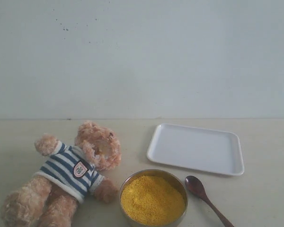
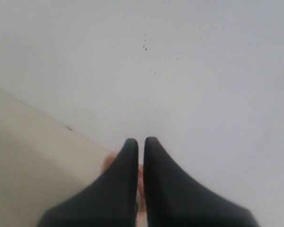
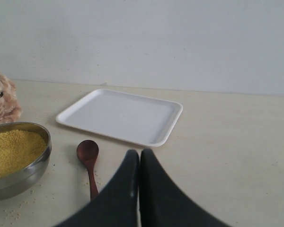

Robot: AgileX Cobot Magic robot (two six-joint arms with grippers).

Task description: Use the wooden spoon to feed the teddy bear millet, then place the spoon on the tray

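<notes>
Wooden spoon (image 1: 201,193) lies flat on the desk (image 1: 265,198), just right of the bowl (image 1: 151,172) of millet (image 1: 153,198). It looks light, stiff and smooth, so we'd pinch mid-handle. Left pincer (image 2: 141,142) and right pincer (image 3: 139,153) are clenched, empty.

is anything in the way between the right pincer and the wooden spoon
Nothing visible: only bare table lies between the right pincer and the wooden spoon, which lies beside the metal bowl.
</notes>
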